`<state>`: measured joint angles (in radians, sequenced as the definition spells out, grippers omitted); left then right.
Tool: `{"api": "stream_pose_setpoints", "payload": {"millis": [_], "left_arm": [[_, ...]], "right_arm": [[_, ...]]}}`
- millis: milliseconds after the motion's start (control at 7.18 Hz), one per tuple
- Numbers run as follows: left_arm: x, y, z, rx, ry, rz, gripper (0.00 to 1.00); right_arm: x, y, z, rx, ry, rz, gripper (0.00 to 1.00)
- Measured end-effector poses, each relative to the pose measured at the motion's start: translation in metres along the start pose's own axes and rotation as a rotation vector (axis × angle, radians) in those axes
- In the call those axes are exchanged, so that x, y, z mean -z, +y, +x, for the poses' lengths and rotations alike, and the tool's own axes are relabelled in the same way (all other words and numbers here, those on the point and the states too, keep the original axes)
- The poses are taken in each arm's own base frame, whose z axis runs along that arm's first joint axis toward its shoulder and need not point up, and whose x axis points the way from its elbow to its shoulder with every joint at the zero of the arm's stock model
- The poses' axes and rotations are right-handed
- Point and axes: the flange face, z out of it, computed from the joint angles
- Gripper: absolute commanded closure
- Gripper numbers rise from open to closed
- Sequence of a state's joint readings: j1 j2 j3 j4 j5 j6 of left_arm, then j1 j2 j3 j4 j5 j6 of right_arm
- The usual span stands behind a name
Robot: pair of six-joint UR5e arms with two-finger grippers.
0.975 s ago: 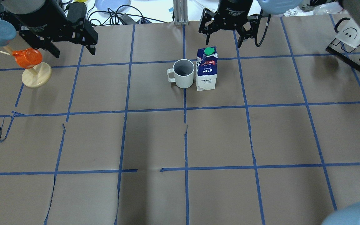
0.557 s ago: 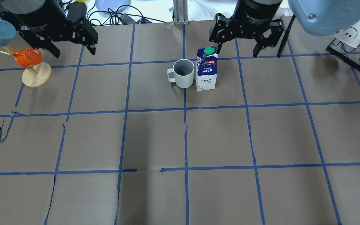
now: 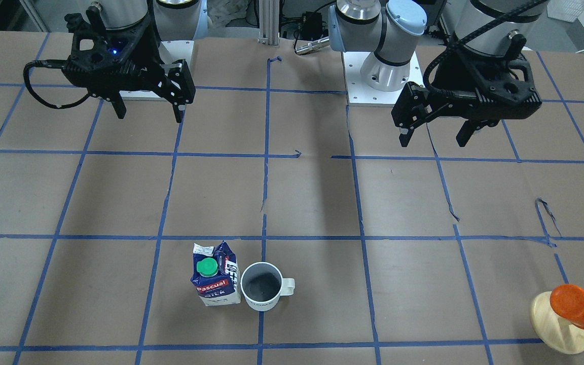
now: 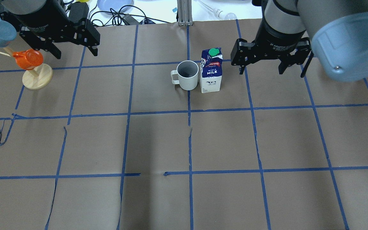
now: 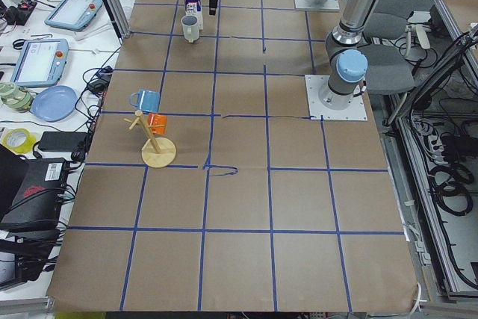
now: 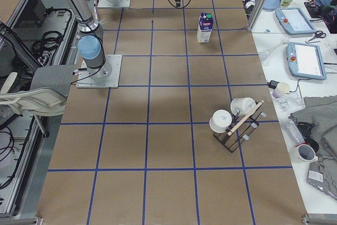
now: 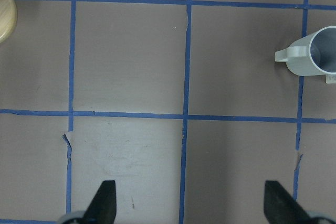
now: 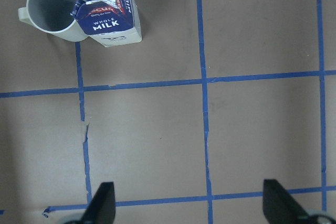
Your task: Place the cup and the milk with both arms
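The white cup [image 4: 187, 76] stands upright, its handle pointing left in the overhead view, touching or almost touching the blue and white milk carton [image 4: 211, 72] on its right. Both also show in the front view, cup [image 3: 261, 286] and milk [image 3: 215, 276]. My right gripper [image 4: 260, 71] is open and empty, hovering to the right of the carton; its wrist view shows the milk [image 8: 107, 17] and cup [image 8: 52, 11] at the top left. My left gripper [image 4: 75, 54] is open and empty at the far left, well away from the cup [image 7: 315, 53].
An orange cup [image 4: 27, 59] hangs on a pale wooden stand [image 4: 37, 80] next to my left gripper. A black rack with white mugs [image 6: 237, 119] stands at the table's right end. Cables and tablets lie beyond the far edge.
My right gripper has moved from behind the milk carton to its right and nearer to the robot, still open. The left arm, cup and milk have not moved.
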<state>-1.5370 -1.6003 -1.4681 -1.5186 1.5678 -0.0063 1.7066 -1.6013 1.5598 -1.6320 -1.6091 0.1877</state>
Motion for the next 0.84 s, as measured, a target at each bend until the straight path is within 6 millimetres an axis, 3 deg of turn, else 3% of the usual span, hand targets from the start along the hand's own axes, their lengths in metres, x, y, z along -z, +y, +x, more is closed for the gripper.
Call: {"api": "stream_pose_setpoints", "payload": {"millis": [836], "left_arm": [[-0.001, 0.0, 0.0, 0.001, 0.0, -0.002, 0.0]], "right_arm": [[0.014, -0.021, -0.001, -0.009, 0.001, 0.0, 0.0]]}}
